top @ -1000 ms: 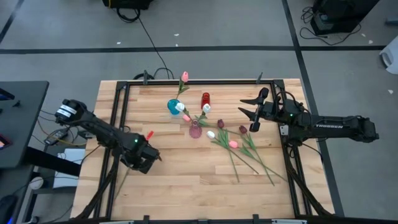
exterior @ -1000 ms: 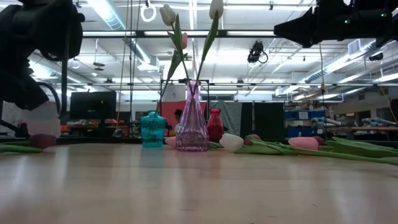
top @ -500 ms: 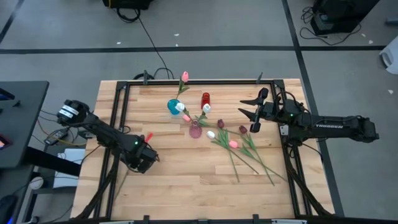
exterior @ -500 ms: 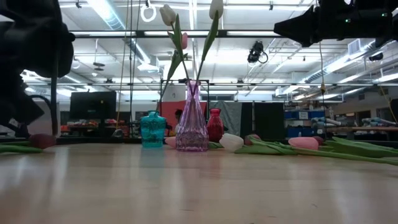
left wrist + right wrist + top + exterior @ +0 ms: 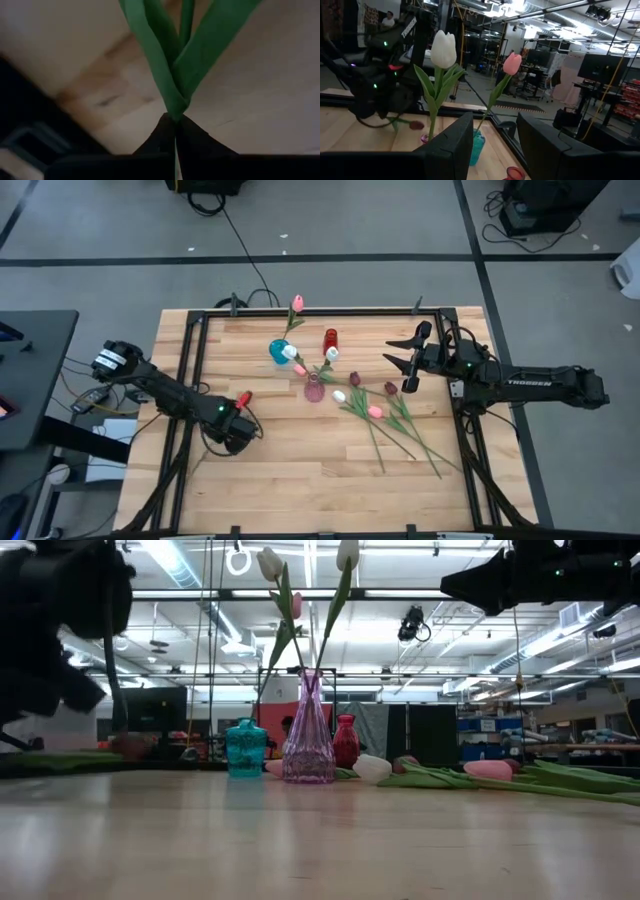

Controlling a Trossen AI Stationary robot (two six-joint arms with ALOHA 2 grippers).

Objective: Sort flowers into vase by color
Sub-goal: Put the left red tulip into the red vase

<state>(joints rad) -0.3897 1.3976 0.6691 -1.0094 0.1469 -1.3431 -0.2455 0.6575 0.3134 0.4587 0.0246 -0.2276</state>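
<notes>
My left gripper (image 5: 241, 432) is near the table's left edge, shut on a dark-red flower whose head (image 5: 243, 396) points toward the far edge. The low view shows that head (image 5: 128, 747) just above the table. My right gripper (image 5: 408, 360) hovers open at the far right, touching nothing. A pink vase (image 5: 314, 389) holds two white flowers (image 5: 443, 48). A teal vase (image 5: 278, 351) holds a pink flower (image 5: 296, 303). A red vase (image 5: 330, 340) stands beside them. Several loose flowers (image 5: 375, 411) lie flat on the table right of the pink vase. My left gripper pinches the flower between its two shut fingers where the green leaves meet the stem (image 5: 175, 107). The fingers come at it from above, slanting. The leaves fan out beyond the fingertips and the head end (image 5: 128, 747) hangs just off the table; the stem's lower end is hidden.
A black frame (image 5: 190, 370) borders the wooden table. Most of the near half of the table (image 5: 320, 470) is bare wood. The three vases stand close together at the far middle, with loose stems (image 5: 420, 445) reaching toward the near right.
My left gripper has shut on the dark-red flower's stem and shifted slightly toward the table's right edge. The flower's head, which lay on the table, is now raised a little above it and has swung rightward in the low view.
</notes>
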